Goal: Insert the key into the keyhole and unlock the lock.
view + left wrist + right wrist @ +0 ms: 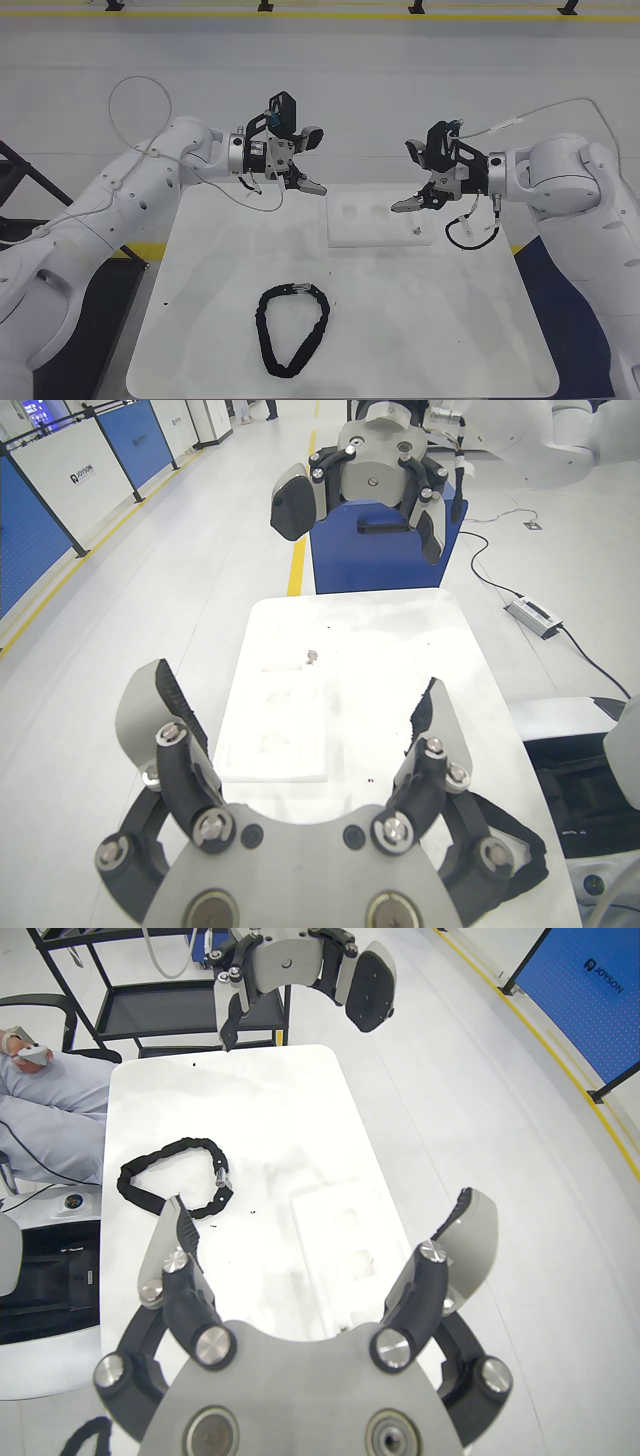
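Left gripper: held above the far edge of the white, rounded-corner table, jaws spread wide, nothing between them. Black, fabric-sleeved chain lock: laid flat as a closed loop at the table's near middle; long axis run from near to far; short silver metal cylinder set crosswise at the loop's far end; the way the keyhole faces cannot be told; lock placed well apart from both grippers, somewhat nearer the left one. White rectangular foam tray, with shallow square recesses: set at the far middle, beyond the lock and between the two grippers. Small silver metal key: laid on the tray near its right edge; too small for its long axis to be read. Right gripper: held over the tray's right end, near the key and raised above it; jaws likewise spread, nothing gripped.
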Action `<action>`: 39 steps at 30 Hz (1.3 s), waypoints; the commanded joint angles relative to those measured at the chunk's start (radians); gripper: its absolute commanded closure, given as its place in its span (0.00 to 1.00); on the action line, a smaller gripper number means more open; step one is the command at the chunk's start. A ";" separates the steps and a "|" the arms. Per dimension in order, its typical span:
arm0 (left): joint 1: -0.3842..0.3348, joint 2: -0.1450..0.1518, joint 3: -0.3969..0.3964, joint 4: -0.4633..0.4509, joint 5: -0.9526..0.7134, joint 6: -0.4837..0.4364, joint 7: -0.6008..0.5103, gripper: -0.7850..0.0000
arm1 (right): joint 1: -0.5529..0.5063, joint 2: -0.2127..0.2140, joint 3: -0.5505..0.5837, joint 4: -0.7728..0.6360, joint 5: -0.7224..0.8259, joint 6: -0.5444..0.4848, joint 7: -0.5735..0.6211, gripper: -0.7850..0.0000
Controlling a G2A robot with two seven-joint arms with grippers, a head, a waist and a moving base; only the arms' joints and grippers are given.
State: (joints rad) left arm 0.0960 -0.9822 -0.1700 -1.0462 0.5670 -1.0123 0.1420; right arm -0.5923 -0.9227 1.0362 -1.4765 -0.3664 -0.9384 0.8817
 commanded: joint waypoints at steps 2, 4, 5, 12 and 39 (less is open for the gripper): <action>0.000 0.000 0.000 0.000 0.000 0.000 0.000 0.00 | 0.000 0.000 0.000 0.000 0.000 0.000 0.000 0.00; 0.000 0.000 0.000 0.000 0.000 0.000 0.000 0.00 | 0.000 0.000 0.000 0.000 0.000 0.000 0.000 0.00; 0.000 0.000 0.000 0.000 0.000 0.000 0.000 0.00 | 0.000 0.000 0.000 0.000 0.000 0.000 0.000 0.00; 0.000 0.000 0.000 0.000 0.000 0.000 0.000 0.00 | 0.000 0.000 0.000 0.000 0.000 0.000 0.000 0.00; 0.000 0.000 0.000 0.000 0.000 0.000 0.000 0.00 | 0.061 -0.105 -0.252 0.526 0.055 0.479 0.041 0.00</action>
State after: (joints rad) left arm 0.0960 -0.9822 -0.1700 -1.0462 0.5670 -1.0123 0.1420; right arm -0.5345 -1.0213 0.7940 -0.9708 -0.3265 -0.4869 0.9190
